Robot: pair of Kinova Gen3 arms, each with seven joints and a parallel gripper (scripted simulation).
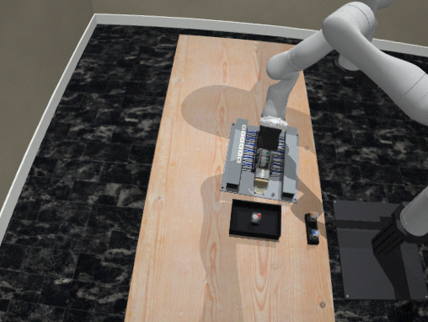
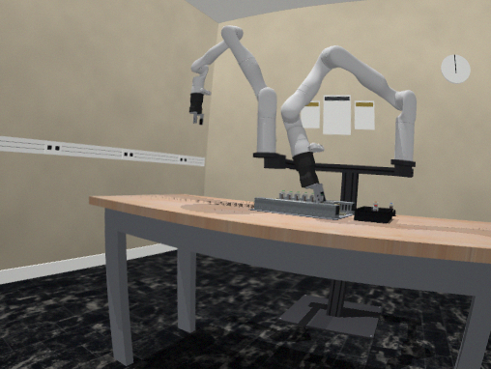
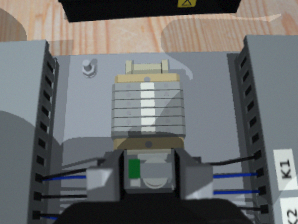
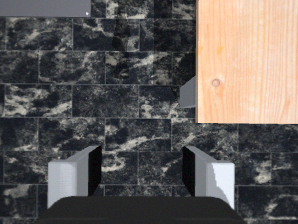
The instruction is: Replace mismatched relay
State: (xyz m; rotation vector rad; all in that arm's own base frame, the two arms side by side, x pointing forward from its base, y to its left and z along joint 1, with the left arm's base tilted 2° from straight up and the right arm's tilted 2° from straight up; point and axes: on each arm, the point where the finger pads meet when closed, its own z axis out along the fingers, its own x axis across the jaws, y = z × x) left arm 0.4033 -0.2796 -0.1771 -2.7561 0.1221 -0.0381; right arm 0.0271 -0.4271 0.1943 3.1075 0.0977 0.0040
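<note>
"Where's my left gripper (image 2: 319, 198) (image 3: 149, 165)?"

"Clamped on a green-button relay (image 3: 150, 172) in the panel (image 1: 232, 169) (image 2: 295, 208) (image 3: 210, 100) — seated fully or not, I can't quite tell."

"And my right (image 2: 198, 119) (image 4: 142, 172)?"

"Open, off the table (image 1: 168, 253) (image 2: 193, 219) (image 4: 245, 60). The red-button relay (image 1: 255, 217) (image 2: 375, 206) lies in the black tray (image 1: 233, 219) (image 2: 373, 215) — orange and blue spares (image 1: 312, 217) sit in the rack (image 1: 309, 225)."

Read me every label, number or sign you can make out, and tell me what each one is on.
"K1": white label on the gray wire duct.
"K2": the next label on that duct; its K is cut off by the picture edge, so only "2" is sure.
Too small to read: yellow sticker on the black parts tray; wall sheets; wall clock.
</note>
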